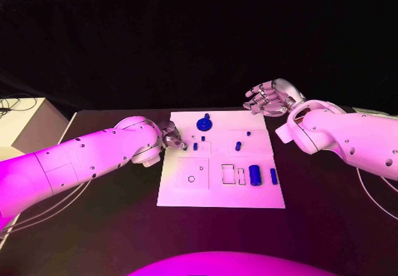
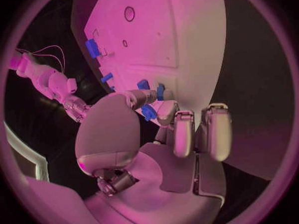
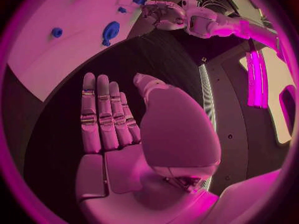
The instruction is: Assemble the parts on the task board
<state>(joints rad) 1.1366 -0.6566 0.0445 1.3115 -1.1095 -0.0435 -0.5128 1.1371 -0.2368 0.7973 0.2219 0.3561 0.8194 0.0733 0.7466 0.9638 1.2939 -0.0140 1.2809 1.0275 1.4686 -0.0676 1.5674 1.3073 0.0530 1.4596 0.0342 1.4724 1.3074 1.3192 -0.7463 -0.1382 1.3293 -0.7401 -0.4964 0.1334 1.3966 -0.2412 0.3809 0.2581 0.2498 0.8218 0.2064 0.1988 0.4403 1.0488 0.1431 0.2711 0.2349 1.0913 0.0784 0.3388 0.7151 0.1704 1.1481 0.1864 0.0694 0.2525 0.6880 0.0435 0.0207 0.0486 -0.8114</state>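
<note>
White task board [image 1: 217, 192] on the black counter [image 1: 99, 230], blue parts [image 1: 255, 175] scattered across it; silver left hand [image 1: 172, 138] at the board's edge, arms white.

Both arms were smooth white shells under magenta light, built from rounded segments with small dark screw holes dotted along the casings. Thin cables looped off the left arm [image 1: 79, 158] toward 7 o'clock and off the right arm [image 1: 352, 138] toward 4 o'clock. Left hand [image 1: 172, 138] and right hand [image 1: 267, 99] were silver metal, with segmented fingers and broad smooth palm covers.
</note>
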